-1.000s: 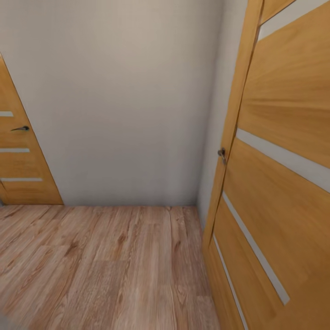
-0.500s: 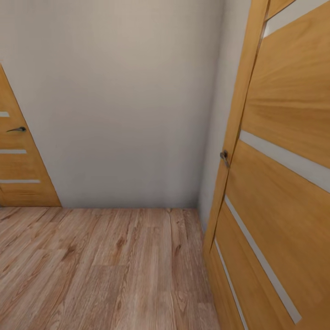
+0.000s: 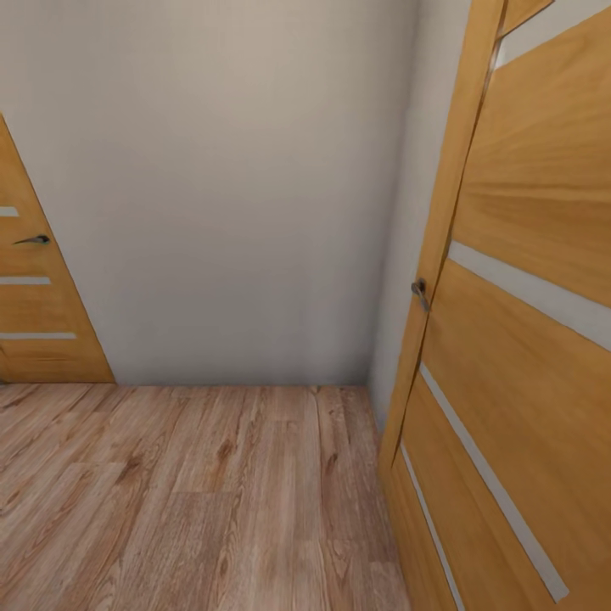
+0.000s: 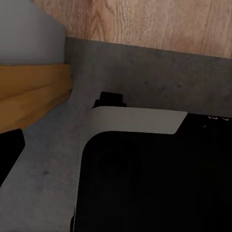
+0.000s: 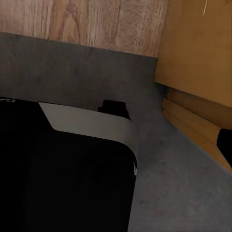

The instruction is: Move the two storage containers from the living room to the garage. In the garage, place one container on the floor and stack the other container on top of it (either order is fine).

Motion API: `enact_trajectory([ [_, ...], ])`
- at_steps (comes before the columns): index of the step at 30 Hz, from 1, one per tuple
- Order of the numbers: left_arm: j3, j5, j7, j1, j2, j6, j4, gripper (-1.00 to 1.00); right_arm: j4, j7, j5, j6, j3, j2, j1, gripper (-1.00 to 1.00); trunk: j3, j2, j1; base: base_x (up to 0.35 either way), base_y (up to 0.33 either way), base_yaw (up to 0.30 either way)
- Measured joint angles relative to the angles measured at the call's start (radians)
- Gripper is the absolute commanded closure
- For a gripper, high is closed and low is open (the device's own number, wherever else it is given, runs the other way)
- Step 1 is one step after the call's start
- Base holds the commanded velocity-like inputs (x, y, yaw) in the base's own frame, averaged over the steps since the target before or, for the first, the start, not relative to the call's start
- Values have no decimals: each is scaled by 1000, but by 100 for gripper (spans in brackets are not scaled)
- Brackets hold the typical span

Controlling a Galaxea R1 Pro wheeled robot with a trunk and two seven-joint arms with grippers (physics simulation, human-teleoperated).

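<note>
Wood plank floor (image 3: pixel 195 492) is seen stretching ahead to a plain cream wall (image 3: pixel 221 187). An open door (image 3: pixel 518 322) is cut off at the right, its handle (image 3: pixel 419 293) at mid-height; a second door (image 3: pixel 34 314) is cropped at the left. Under both wrist cameras, grey concrete (image 4: pixel 159 77) meets the planks beside the robot's black base (image 5: pixel 63 179). Whether the grippers are parted cannot be told. White lettering on the base is too small to read.

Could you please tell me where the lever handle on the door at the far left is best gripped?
Probably on the thin horizontal bar of the lever handle, near its free end. Come straight at the face of the door, the claw closing from above and below, since the bar lies level.
</note>
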Motion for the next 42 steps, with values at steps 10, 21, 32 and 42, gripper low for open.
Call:
enact_trajectory([
  [10, 0, 0, 0, 0, 1, 1, 0, -100, 0, 0, 0, 0, 0, 0, 0, -100, 0, 0, -1, 221, 1, 0],
  [21, 0, 0, 0, 0, 1, 0, 0, -100, 0, -1, 0, 0, 0, 0, 0, -100, 0, 0, 0, 242, 0, 2],
  [32, 0, 0, 0, 0, 1, 0, 0, -100, 0, -1, 0, -2, 0, 0, 0, -100, 0, 0, 0, 13, 0, 152],
  [42, 0, 0, 0, 0, 1, 0, 0, -100, 0, -1, 0, -2, 0, 0, 0, -100, 0, 0, 0, 47, 0, 7],
])
